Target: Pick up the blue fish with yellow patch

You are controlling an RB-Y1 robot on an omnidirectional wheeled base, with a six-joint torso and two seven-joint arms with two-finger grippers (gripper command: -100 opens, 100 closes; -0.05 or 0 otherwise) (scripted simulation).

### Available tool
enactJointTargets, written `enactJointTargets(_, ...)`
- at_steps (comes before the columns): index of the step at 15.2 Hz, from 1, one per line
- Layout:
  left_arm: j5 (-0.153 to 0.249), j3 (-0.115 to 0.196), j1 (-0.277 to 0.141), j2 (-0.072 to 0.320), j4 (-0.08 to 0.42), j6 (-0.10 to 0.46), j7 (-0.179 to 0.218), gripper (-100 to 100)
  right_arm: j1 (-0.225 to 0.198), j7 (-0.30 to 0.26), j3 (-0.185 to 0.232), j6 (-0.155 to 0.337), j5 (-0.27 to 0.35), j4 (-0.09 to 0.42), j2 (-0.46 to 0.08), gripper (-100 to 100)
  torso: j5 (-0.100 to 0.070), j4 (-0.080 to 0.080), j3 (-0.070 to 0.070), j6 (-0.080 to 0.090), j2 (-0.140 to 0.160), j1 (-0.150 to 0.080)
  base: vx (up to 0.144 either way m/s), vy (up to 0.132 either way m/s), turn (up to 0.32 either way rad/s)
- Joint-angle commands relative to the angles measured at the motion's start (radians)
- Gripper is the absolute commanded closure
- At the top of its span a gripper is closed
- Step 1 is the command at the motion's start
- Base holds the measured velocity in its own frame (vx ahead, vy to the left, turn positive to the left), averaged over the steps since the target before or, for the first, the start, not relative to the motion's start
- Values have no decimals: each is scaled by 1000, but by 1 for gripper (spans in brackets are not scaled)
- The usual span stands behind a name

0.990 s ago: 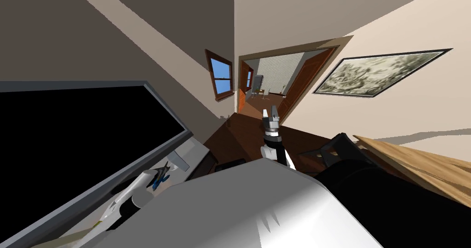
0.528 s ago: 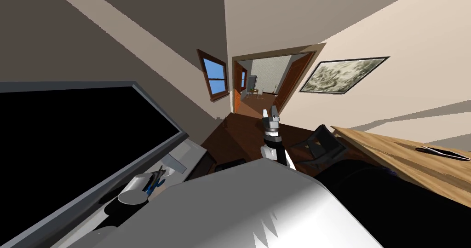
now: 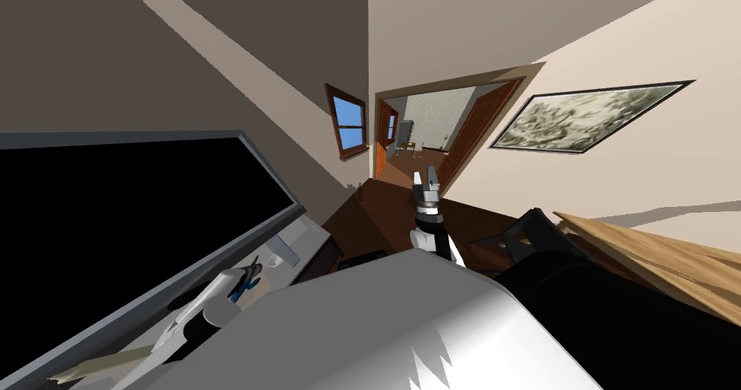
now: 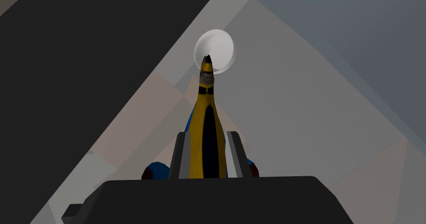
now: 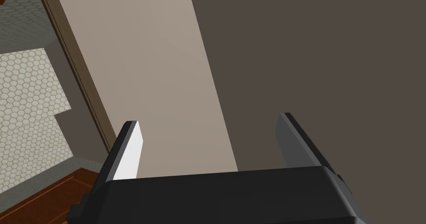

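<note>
The fish [image 4: 206, 121] has a yellow and black back and blue sides. It stands on edge between the fingers of my left gripper [image 4: 206, 134], which press on both its flanks. Its nose points away from the hand, toward a white round disc [image 4: 214, 51]. In the head view the left gripper [image 3: 250, 273] is low on my left, over a grey surface [image 3: 307, 237], with a bit of the blue fish [image 3: 239, 290] at its tip. My right gripper [image 3: 425, 176] is raised ahead of my chest. Its fingers [image 5: 129, 151] stand wide apart with nothing between them.
A large black screen with a grey frame [image 3: 278, 190] rises close behind the left hand. A dark chair [image 3: 535, 237] and a wooden table [image 3: 651, 255] are on the right. An open doorway [image 3: 427, 129] lies straight ahead.
My left gripper's fingers have shut onto the fish's sides. My head view swung one way and came back. The right arm has not moved.
</note>
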Motion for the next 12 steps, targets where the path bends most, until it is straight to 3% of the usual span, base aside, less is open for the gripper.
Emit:
enactJointTargets(1,3,-40,10,-12,-37,17,19,100,0,0,0,0,0,0,0,0,0,0,0,0,0,0,65,-1,159)
enactJointTargets(9,-1,-207,61,-81,-217,98,114,100,0,0,0,0,0,0,0,0,-2,1,0,1,0,-2,65,-10,198)
enactJointTargets(10,-2,-231,74,-98,-262,118,138,100,0,0,0,0,0,0,0,0,-2,1,1,1,1,-3,57,-6,196)
enactJointTargets(11,-2,-248,74,-98,-262,118,138,100,0,0,0,0,0,0,0,0,-2,1,1,1,1,-3,54,-10,185)
enactJointTargets(12,-3,-274,86,-115,-302,138,162,100,0,0,0,0,0,0,0,0,-2,1,1,1,1,-3,59,-9,237)
